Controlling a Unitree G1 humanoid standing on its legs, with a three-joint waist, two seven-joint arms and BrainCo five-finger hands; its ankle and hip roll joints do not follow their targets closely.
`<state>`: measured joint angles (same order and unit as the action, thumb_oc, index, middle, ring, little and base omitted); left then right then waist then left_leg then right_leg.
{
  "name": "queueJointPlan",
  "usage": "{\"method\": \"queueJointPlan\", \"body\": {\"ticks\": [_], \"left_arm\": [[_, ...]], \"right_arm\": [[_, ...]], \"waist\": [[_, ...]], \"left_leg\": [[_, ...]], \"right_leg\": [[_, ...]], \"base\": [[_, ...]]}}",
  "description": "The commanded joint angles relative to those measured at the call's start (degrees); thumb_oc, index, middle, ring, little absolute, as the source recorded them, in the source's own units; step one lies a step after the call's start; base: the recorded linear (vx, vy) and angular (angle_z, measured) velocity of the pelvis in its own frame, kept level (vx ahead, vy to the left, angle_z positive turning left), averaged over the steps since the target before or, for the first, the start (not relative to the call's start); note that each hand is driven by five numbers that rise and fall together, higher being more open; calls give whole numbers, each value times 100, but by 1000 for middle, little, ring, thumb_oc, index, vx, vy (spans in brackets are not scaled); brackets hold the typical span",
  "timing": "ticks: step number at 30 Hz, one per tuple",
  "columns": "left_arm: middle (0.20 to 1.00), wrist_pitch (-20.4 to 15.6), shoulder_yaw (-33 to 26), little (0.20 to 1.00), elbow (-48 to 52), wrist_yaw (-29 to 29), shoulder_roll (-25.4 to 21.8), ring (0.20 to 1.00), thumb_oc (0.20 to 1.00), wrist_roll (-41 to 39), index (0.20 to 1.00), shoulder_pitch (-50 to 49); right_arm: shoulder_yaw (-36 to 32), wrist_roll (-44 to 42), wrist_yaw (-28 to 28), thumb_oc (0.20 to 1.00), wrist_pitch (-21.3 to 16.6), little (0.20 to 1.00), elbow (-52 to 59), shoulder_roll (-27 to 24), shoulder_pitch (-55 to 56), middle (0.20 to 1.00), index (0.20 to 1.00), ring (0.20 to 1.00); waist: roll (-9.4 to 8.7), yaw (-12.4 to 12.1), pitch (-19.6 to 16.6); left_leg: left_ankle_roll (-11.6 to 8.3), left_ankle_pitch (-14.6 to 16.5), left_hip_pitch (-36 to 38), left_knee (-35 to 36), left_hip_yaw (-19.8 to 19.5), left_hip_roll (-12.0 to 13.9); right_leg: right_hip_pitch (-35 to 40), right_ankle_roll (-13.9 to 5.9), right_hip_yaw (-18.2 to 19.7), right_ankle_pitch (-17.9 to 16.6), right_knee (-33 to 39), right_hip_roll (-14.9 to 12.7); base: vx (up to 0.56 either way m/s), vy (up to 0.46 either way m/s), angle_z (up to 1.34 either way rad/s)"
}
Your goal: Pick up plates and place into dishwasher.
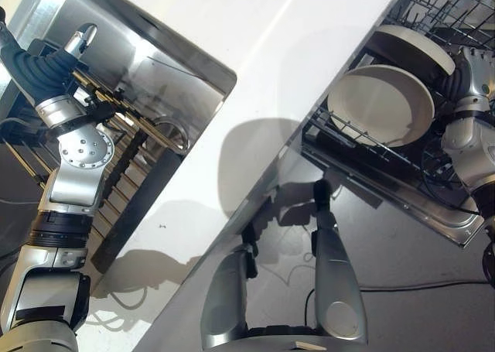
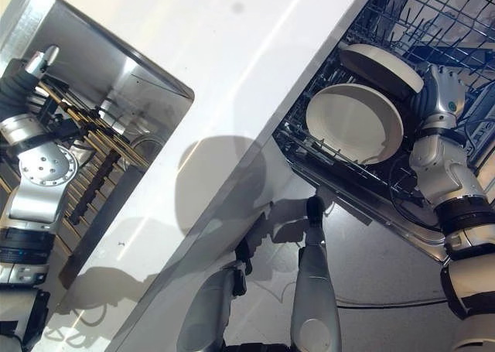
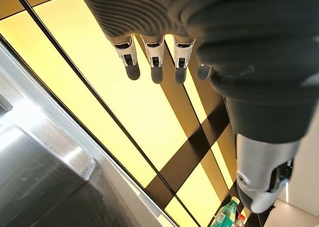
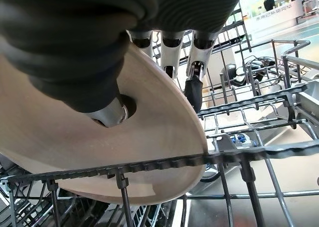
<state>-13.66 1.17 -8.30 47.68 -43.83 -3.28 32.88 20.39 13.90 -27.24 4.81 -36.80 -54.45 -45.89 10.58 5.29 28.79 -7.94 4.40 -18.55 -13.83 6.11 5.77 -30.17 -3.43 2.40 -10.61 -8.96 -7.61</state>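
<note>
Two cream plates stand on edge in the dishwasher rack (image 1: 363,147) at the right. The nearer plate (image 1: 379,104) leans free against the wires. My right hand (image 1: 468,77) is opening on the rim of the rear plate (image 1: 414,46). In the right wrist view its thumb (image 4: 107,110) is at the face of that plate (image 4: 159,127) while the fingers (image 4: 194,82) curl behind the edge, and the plate's lower rim sits between the rack wires (image 4: 259,152). My left hand (image 1: 39,66) hangs above the sink at the far left, fingers (image 3: 152,62) straight and holding nothing.
A steel sink (image 1: 178,73) with a rod rack (image 1: 124,120) lies at the left. A white counter (image 1: 271,97) runs between the sink and the dishwasher. The open dishwasher door (image 1: 418,205) juts out below the rack. Bottles (image 3: 227,214) stand far off.
</note>
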Motion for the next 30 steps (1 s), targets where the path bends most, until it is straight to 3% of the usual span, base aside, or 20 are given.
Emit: {"method": "queueJointPlan", "body": {"ticks": [1, 19, 30], "left_arm": [[1000, -98, -225, 1000, 7, 139, -262, 1000, 1000, -36, 1000, 166], [1000, -240, -638, 1000, 131, -61, -60, 1000, 1000, -82, 1000, -531], [1000, -533, -831, 1000, 156, 58, 552, 1000, 1000, 124, 1000, -1213]], "right_arm": [[-283, -55, -139, 1000, 286, 1000, -518, -175, 262, 1000, 1000, 1000], [-1338, -182, -469, 1000, 214, 1000, 653, -164, 1137, 1000, 1000, 1000], [-2380, -564, -1417, 1000, 76, 1000, 2480, 808, 2030, 1000, 1000, 1000]], "waist": [[268, 68, -43], [156, 185, -331], [184, 468, -491]], "left_leg": [[67, -964, -688, 450, -316, 154], [62, -876, -287, 542, -277, 221], [69, -773, 64, 585, -185, 302]], "right_leg": [[-55, -115, -211, 1623, -1361, -233], [340, -118, -192, 1644, -1178, -158], [417, -43, 1, 1758, -1267, -4]], "base": [[0, 0, 0], [34, 7, -1], [12, 46, -4]]}}
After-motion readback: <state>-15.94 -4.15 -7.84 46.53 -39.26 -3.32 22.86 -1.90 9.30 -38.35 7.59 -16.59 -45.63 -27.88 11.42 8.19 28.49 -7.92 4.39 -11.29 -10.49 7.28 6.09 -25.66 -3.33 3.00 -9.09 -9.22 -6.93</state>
